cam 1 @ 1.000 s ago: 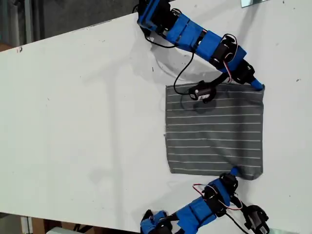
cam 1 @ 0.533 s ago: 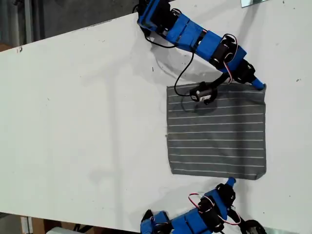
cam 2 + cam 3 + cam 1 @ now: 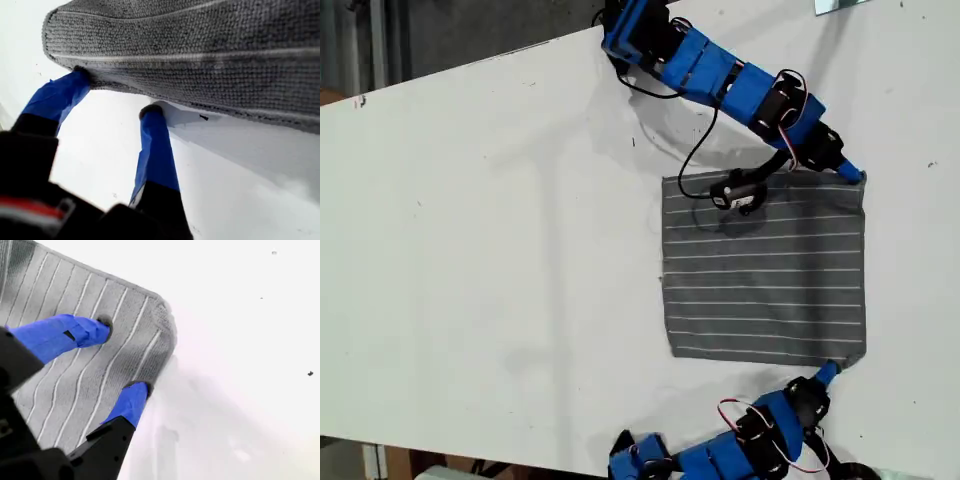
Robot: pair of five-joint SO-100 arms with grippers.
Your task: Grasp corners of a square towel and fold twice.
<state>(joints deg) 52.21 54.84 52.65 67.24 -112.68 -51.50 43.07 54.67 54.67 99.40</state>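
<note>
The towel [image 3: 763,268] lies flat and unfolded on the white bench [image 3: 500,250], in the exterior view's right half. Its white stripes run from that view's left to its right. All four corners rest on the bench surface.

We position my first gripper [image 3: 116,92] at a towel corner [image 3: 55,35]. In the first wrist view the jaws stand apart: one blue fingertip [image 3: 77,77] touches the towel's edge beside the corner, and the other fingertip sits just short of the edge, on the bare bench. Nothing is clamped between them. In the exterior view, this matches the arm at the top edge, whose blue tip [image 3: 827,372] meets the towel's upper right corner.

We position my second gripper [image 3: 122,355] at another corner [image 3: 167,322]. In the second wrist view the jaws are also apart: one fingertip [image 3: 95,330] hovers above the striped cloth, and the other hovers above the towel's edge where cloth meets bench. The cloth is not pinched. In the exterior view, this arm reaches from the bottom edge, and its tip [image 3: 850,175] hovers by the towel's lower right corner. A small black wrist camera [image 3: 735,190] hangs over the towel's upper edge.
</note>
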